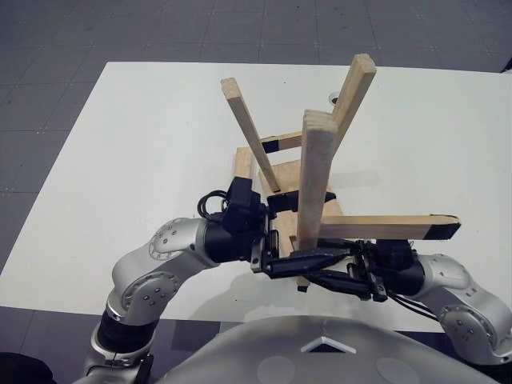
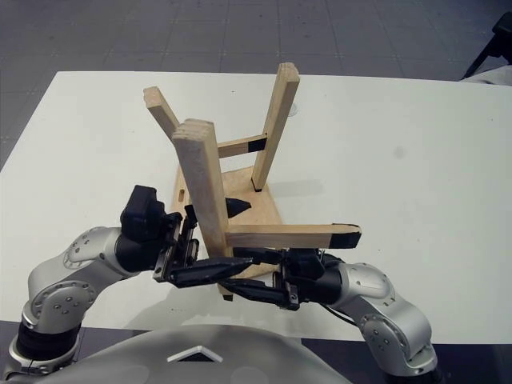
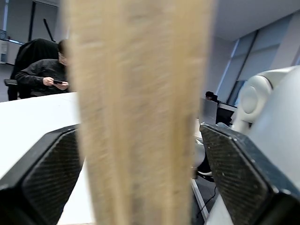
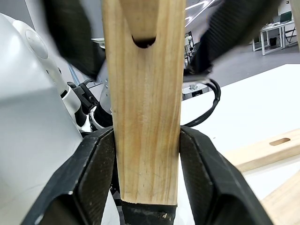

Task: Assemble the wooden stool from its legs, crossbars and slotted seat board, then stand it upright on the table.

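Observation:
The stool lies upside down on the white table, its slotted seat board flat on the surface. Two far legs stand up from the board, joined by a crossbar. A third leg is held above the board's near edge, with a black-tipped crossbar reaching to the right. My left gripper is open around this leg's lower part, and its pads flank the wood. My right gripper is shut on the same leg, with its fingers pressed against both sides.
The table spreads wide to the left, right and back of the stool. Its near edge runs just under both grippers. A small round mark sits behind the far right leg.

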